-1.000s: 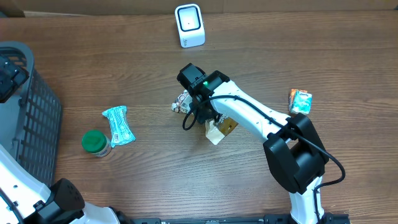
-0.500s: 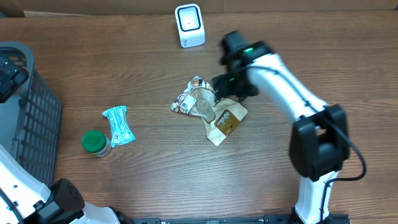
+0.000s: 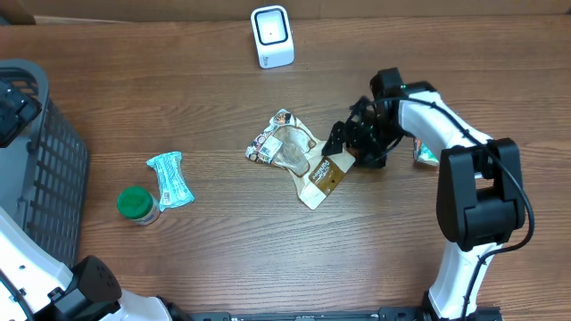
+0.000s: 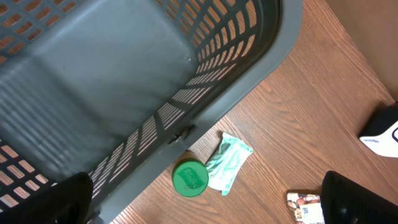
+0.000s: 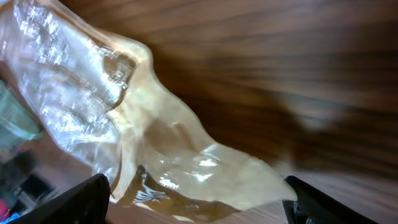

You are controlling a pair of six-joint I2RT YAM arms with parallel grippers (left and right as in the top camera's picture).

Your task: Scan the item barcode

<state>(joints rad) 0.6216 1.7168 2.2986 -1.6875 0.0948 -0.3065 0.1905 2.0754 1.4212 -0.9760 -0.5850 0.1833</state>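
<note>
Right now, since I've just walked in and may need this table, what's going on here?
The right gripper stands open next to the crumpled snack bag, which lies on the table and is not held. The barcode scanner stands at the far edge with nothing in front of it. The left gripper hangs open over the basket, holding nothing. A green-lidded jar and a teal packet lie nearby.

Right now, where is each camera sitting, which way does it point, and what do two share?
Overhead: above the table, looking straight down; both arms show, the right gripper beside the snack bag.
Left wrist: above the basket, looking down; its fingers at the bottom corners.
Right wrist: low, close on the snack bag; its fingers at the bottom corners.
Shared: overhead and left wrist both show the green-lidded jar.
</note>
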